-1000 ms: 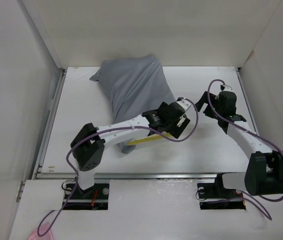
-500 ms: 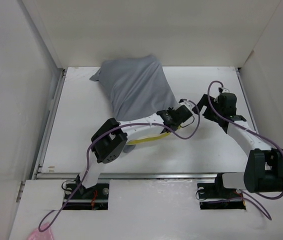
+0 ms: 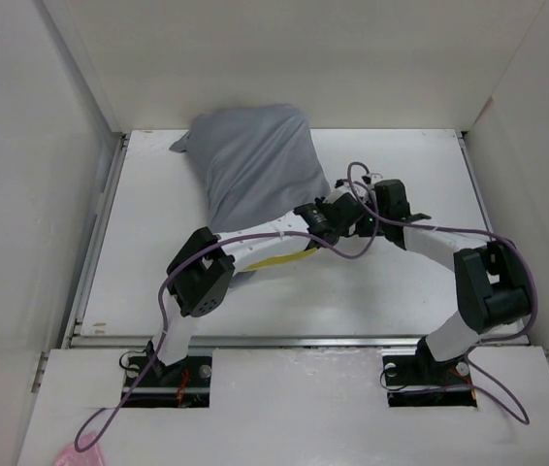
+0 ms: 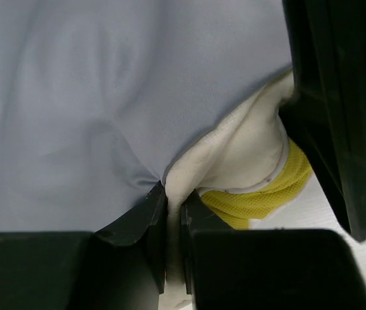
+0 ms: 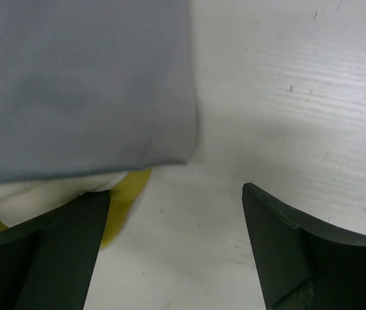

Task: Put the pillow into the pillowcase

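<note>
Your left tool [image 4: 173, 201] is clamped on a thin cream fold of the pillow [image 4: 247, 152]; creases of the grey pillowcase [image 4: 73, 97] run into the same pinch. Your right tool [image 5: 176, 206] hangs with jaws apart over the desk [image 5: 286, 97], beside the hem. The pillow lies mostly inside, yellow band poking out. Expect limp, sliding cloth and squashy foam; take the hem itself. Open desk lies rightward; the back wall [image 3: 304, 58] crowds the closed end.
</note>
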{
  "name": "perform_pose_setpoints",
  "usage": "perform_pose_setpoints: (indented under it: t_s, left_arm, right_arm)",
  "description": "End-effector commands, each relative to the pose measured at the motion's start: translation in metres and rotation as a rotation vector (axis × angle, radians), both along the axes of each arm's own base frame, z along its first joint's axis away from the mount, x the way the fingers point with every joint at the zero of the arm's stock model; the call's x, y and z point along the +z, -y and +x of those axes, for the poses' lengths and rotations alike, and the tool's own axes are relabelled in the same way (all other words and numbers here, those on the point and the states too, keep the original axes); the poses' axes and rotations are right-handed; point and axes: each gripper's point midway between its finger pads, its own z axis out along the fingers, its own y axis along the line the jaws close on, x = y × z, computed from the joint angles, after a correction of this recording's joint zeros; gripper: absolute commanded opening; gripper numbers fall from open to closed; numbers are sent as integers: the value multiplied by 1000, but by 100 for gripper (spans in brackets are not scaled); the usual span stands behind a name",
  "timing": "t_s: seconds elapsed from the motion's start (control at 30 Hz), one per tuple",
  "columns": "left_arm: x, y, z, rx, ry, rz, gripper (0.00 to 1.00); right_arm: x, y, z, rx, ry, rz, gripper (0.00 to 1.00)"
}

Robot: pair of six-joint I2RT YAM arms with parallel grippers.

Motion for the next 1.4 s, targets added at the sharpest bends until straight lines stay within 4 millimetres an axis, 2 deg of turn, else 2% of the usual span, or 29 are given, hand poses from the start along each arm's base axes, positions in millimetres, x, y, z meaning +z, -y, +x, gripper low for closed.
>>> perform_pose_setpoints:
  t_s: [0.0,0.03,0.1,0.13,0.33,0.4,0.43,0.47,0.5,0.53,0.57,0.6,0.67,0.7,0.77,0.8,0.83,0.9,0.93,0.97,1.0,1.03,1.07,1.1,1.17,1.2,1.23,1.3,1.37]
  left_arm:
    - [57,-7,15,54,113,-65,0]
    - [62,-11,15,62,123,-61,0]
    - [63,-16,16,76,134,-41,0]
    - [71,-21,18,107,166,-41,0]
    - [91,-35,26,168,201,-46,0]
    - [101,-35,26,170,216,-73,0]
    - [101,-35,27,165,216,-66,0]
    - [102,-34,27,165,221,-74,0]
    - [102,-34,28,160,221,-66,0]
    - [102,-34,28,160,221,-66,0]
    - [104,-38,32,177,232,-69,0]
    - [100,-37,33,176,228,-61,0]
    - [101,-42,43,200,234,-69,0]
    - [101,-42,43,200,234,-69,0]
    - [100,-51,53,240,236,-80,0]
    - [104,-51,53,240,238,-84,0]
    - [101,-57,58,268,243,-77,0]
    - [105,-65,66,293,249,-82,0]
    - [104,-67,68,295,241,-87,0]
    - [101,-63,70,293,233,-99,0]
    - [94,-70,79,316,227,-86,0]
    - [97,-67,82,327,229,-102,0]
    - [96,-70,88,356,228,-115,2]
    - [87,-67,90,367,213,-106,4]
    - [99,-72,103,424,244,-132,4]
    - [103,-74,106,454,266,-137,5]
    - [101,-76,113,478,276,-140,7]
    - [120,-72,119,512,321,-201,15]
    - [121,-65,126,520,340,-241,22]
  right_arm:
    - [37,-1,54,-100,178,-45,88]
    - [35,-4,59,-138,166,-38,83]
    - [42,1,72,-183,183,-55,82]
    - [33,6,69,-198,157,-80,82]
    - [24,11,79,-225,163,-113,80]
    - [23,-4,86,-185,180,-95,76]
    - [25,-19,87,-146,191,-72,76]
    - [38,-32,96,-115,234,-53,73]
    - [36,-43,98,-73,243,-54,71]
    - [45,-53,100,-53,266,-37,67]
    - [47,-67,99,-16,283,-26,59]
    - [61,-74,106,4,341,5,49]
    - [73,-92,103,93,388,73,5]
    - [82,-96,102,116,421,101,0]
    - [94,-96,97,118,431,150,0]
    - [89,-92,91,102,420,150,0]
    - [100,-88,87,87,438,159,0]
    - [108,-79,79,48,443,157,0]
    - [97,-72,67,40,415,141,0]
    - [120,-66,57,22,444,163,0]
    - [126,-62,49,9,441,167,0]
    - [122,-54,36,1,426,156,0]
    - [147,-47,19,0,460,170,0]
    - [153,-42,10,-9,467,168,0]
    - [155,-33,-14,-12,441,151,0]
    - [176,-27,-29,-17,479,177,0]
    - [183,-26,-38,-3,485,188,0]
    - [202,-22,-64,28,505,213,0]
    - [216,-18,-78,41,524,227,0]
